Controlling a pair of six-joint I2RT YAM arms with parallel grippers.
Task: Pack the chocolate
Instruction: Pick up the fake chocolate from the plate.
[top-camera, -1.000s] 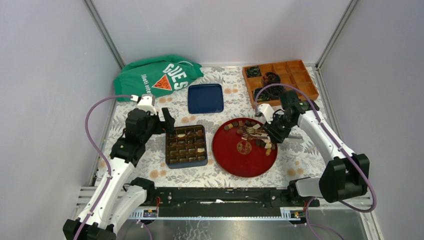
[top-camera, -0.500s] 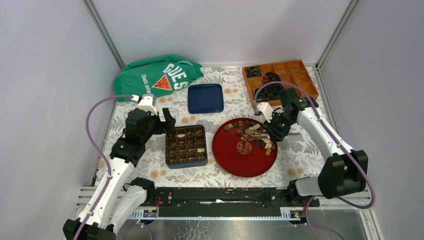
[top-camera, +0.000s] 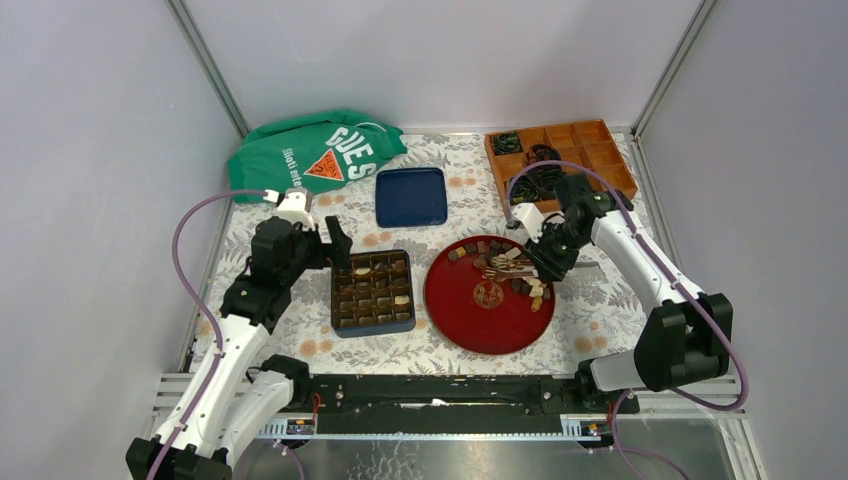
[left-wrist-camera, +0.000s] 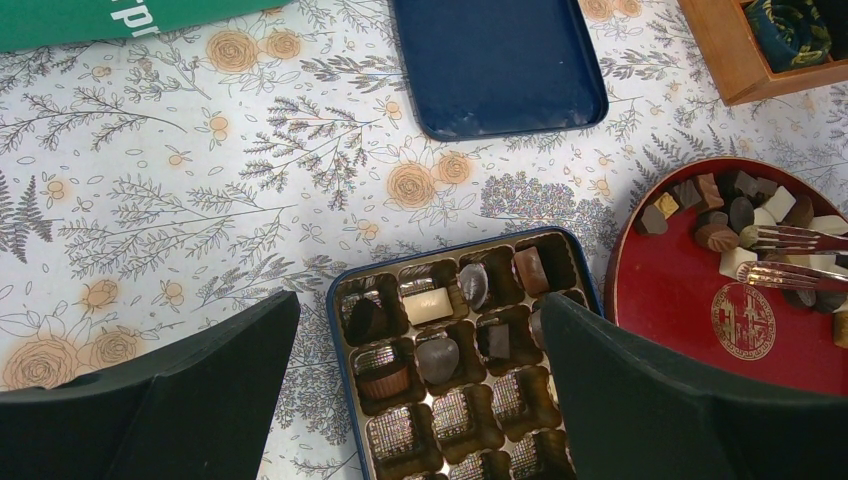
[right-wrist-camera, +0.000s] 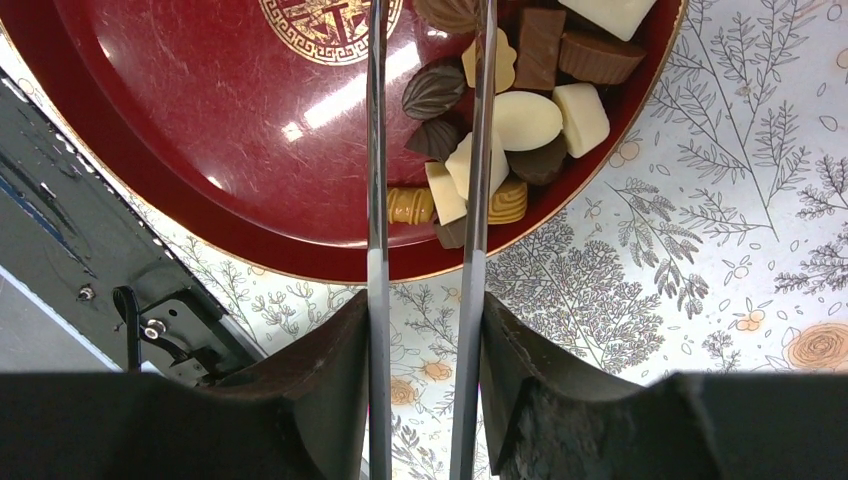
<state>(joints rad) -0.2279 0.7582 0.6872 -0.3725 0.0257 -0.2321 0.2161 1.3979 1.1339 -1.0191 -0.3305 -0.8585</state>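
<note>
The right jaws are now edged toward upper left, clamped on tongs (right-wrist-camera: 376, 300) pointed left over the chocolate (right-wrist-camera: 527, 120); the left jaws are held wide, empty.

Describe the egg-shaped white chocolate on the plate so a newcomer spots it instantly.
Find the red plate; its chocolates are heaped against one stretch of rim, where the metal tongs reach in. Just beside the tongs lies the cream-white oval piece. Its white neighbours are flat-topped or blocky; this alone is smooth and rounded like an egg.

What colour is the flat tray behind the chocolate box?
The tray is dark blue; clearest in the left wrist view.
</note>
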